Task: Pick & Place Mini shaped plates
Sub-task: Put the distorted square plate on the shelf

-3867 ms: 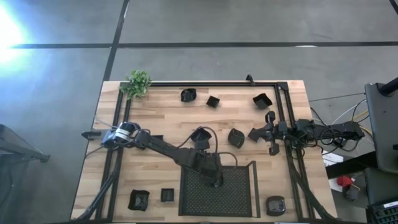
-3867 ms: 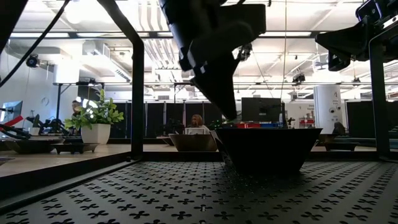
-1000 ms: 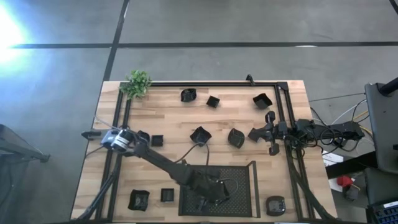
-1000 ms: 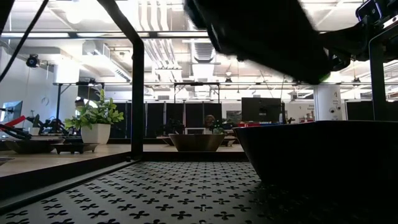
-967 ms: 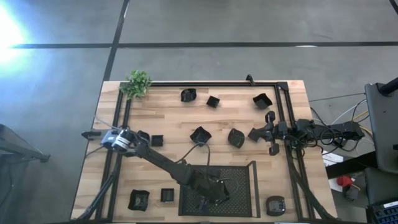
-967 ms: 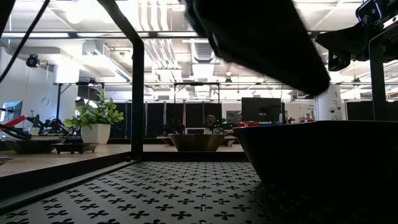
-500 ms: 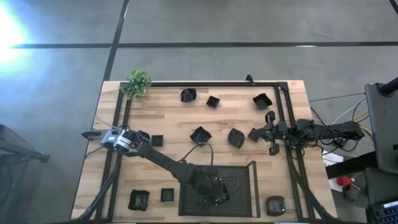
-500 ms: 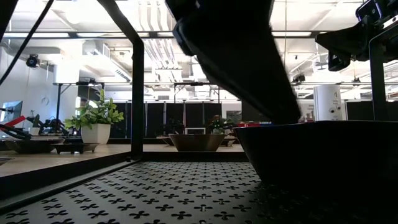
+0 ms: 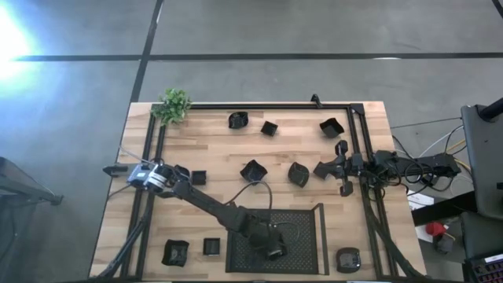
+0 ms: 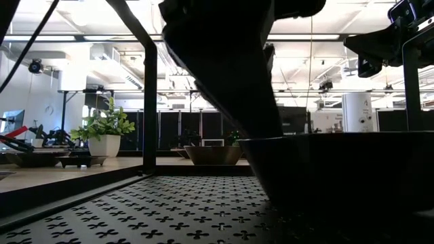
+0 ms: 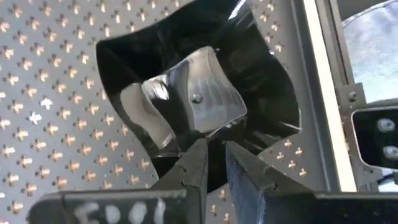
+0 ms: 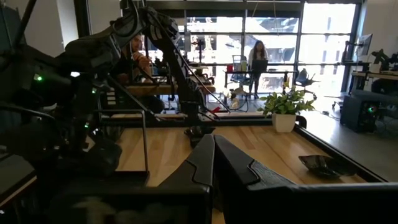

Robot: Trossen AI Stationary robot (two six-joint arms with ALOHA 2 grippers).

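Note:
My left gripper (image 9: 272, 246) (image 11: 215, 152) hangs over the black mesh tray (image 9: 242, 253) (image 11: 50, 74), pointing steeply down, shut on one glossy black mini plate (image 11: 186, 93) with a wavy outline. In the low view this plate (image 10: 339, 169) fills the right side, low over the mesh; whether its bottom touches the mesh I cannot tell. Other mini plates rest on the wooden table, such as one (image 9: 253, 170) and another (image 9: 298, 174) at mid-table. My right gripper (image 9: 324, 168) (image 12: 214, 149) waits shut at the table's right side, pointing level toward the left. My left gripper pinches the plate's rim (image 11: 214, 138) between its two fingers (image 11: 194, 167), at the edge nearest the wrist. The fingers come from above, slanting down. The plate stretches away from the fingertips, tilted, over the tray's mesh.
More mini plates lie along the far side (image 9: 238, 120) (image 9: 269, 127) (image 9: 331, 126), at the left (image 9: 198, 178) and near the front edge (image 9: 175, 252) (image 9: 211, 247) (image 9: 348, 259). A small green plant (image 9: 174, 104) stands at the far left corner. A black frame rail (image 9: 361, 157) borders the table.
My left gripper, still shut on the plate, has tipped steeper and rolled its wrist, sinking a little over the tray. The plate has shifted toward the tray's near edge and stays low over the mesh.

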